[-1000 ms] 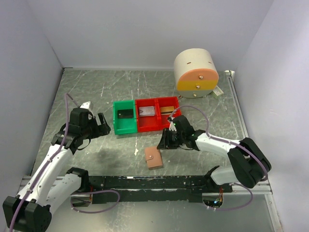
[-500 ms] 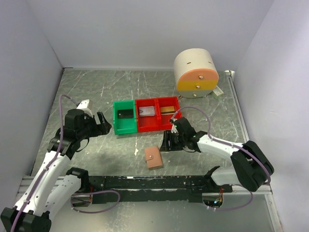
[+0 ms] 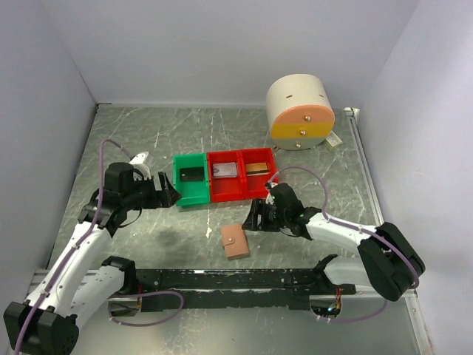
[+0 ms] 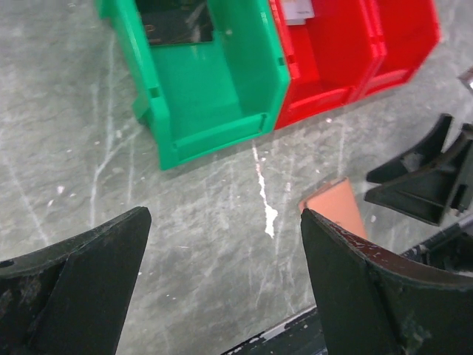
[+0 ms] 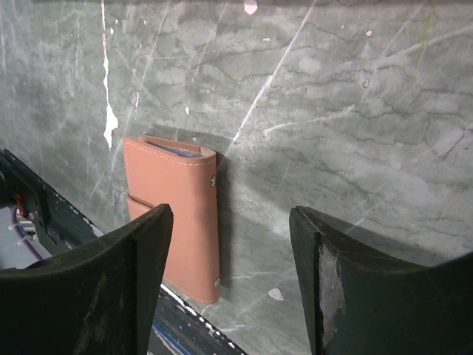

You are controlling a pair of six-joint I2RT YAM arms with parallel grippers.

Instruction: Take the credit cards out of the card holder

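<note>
Card holder [image 3: 236,242] lies folded shut on the worktop [image 3: 148,140], close to the rail [image 3: 222,279] at the near edge and apart from the bins. A sliver of pale lining shows at its top edge in the right wrist view. Three credit cards [image 3: 225,170] sit in the bins: a dark card [image 3: 191,174] in the green bin [image 3: 189,197], a silver card [image 3: 225,170] and a gold card [image 3: 256,168] in the two red bins [image 3: 230,191]. The right hand [image 3: 254,217] hangs just beside the card holder, jaws spread and holding nothing. The left hand [image 3: 168,194] is released too, near the green bin. The emptying has yet to start, though whether a card hides inside cannot be told. To start well, the right hand should close on the card holder and hold it so any cards can be taken out.
</note>
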